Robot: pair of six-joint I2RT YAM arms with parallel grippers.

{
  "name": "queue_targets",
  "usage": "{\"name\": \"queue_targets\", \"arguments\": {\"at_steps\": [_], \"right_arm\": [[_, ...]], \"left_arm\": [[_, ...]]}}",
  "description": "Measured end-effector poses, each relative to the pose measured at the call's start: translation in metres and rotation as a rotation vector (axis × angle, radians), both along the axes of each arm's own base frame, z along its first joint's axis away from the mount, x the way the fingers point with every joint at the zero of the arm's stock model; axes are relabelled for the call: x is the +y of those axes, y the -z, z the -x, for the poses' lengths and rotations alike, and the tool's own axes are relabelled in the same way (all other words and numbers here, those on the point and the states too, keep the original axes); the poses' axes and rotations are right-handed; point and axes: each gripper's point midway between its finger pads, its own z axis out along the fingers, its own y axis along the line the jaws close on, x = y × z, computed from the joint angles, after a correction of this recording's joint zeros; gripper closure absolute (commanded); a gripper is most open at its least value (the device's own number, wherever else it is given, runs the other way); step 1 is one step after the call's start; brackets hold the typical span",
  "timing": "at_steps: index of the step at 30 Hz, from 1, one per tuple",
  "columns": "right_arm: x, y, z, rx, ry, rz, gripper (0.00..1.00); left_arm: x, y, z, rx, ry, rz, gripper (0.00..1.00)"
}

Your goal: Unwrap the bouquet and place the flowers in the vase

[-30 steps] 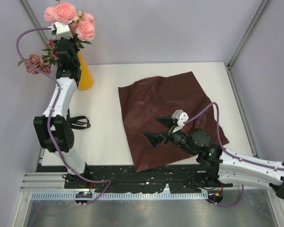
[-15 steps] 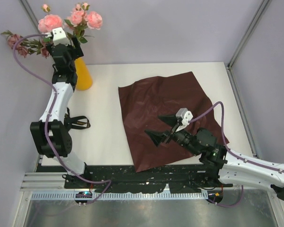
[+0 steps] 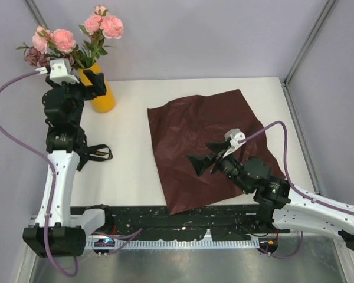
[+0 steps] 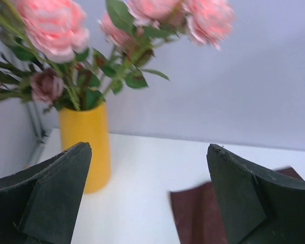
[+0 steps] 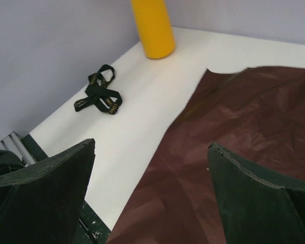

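The flowers (image 3: 76, 36), pink roses and mauve blooms on leafy stems, stand in the yellow vase (image 3: 101, 97) at the table's far left corner. The bouquet is apart: its dark red paper (image 3: 206, 135) lies flat at mid-table. My left gripper (image 3: 89, 84) hangs open just in front of the vase, holding nothing. In the left wrist view the vase (image 4: 86, 147) and flowers (image 4: 94, 48) sit beyond the open gripper (image 4: 148, 150). My right gripper (image 3: 204, 154) hovers open over the paper's near part. Its wrist view shows the empty gripper (image 5: 151, 146) above the paper (image 5: 244, 127).
A black ribbon (image 3: 97, 153) lies loose on the white table (image 3: 130, 159) left of the paper, seen also as the ribbon (image 5: 99, 96) in the right wrist view. The vase (image 5: 152, 28) stands far behind it. Grey walls close in the back and both sides.
My left gripper has opened and let go of the flowers, which dropped lower into the vase. The left arm pulled back. The right gripper drifted slightly right.
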Motion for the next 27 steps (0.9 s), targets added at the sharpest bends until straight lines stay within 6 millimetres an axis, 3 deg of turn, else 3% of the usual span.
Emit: {"name": "queue_targets", "arguments": {"at_steps": [3, 8, 12, 17, 21, 27], "right_arm": [[-0.014, 0.002, -0.008, 0.072, 0.093, 0.015, 0.05], [-0.040, -0.001, -0.016, 0.146, 0.226, 0.030, 0.05], [-0.062, 0.006, -0.017, 0.174, 0.298, 0.054, 0.05], [-0.081, 0.009, -0.013, 0.191, 0.335, 0.056, 0.04], [-0.090, 0.003, -0.010, 0.187, 0.346, 0.026, 0.04], [-0.097, 0.010, -0.010, 0.183, 0.364, 0.010, 0.05]], "left_arm": [[-0.029, 0.018, 0.030, 0.041, 0.150, 0.051, 0.00], [-0.077, 0.067, 0.081, 0.150, 0.405, 0.136, 0.00], [-0.113, 0.101, 0.125, 0.211, 0.601, 0.189, 0.00], [-0.155, 0.129, 0.183, 0.232, 0.841, 0.184, 0.00], [-0.170, 0.145, 0.218, 0.200, 0.953, 0.154, 0.00], [-0.170, 0.155, 0.227, 0.188, 0.963, 0.146, 0.00]]}}
